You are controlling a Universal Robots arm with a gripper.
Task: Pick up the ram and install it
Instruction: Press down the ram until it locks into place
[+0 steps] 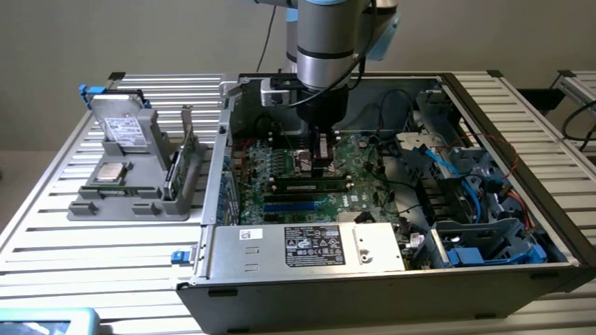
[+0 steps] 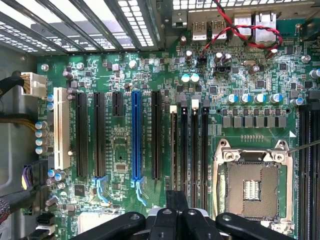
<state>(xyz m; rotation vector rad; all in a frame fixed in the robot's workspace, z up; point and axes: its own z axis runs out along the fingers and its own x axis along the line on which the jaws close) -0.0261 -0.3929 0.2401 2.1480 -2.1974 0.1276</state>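
Green motherboard (image 1: 308,185) lies inside the open computer case (image 1: 373,279), and every place here is told from it. Above its middle the gripper (image 1: 323,155) hangs low with its jaws clenched together, nothing visibly held between them. One ram (image 1: 312,187) stick sits seated in a slot on the board, just below the gripper in the exterior view. In the wrist view, the gripper (image 2: 177,212) stands over the narrow memory slots (image 2: 192,150), beside the bare processor socket (image 2: 252,187). A blue expansion slot (image 2: 135,137) runs alongside.
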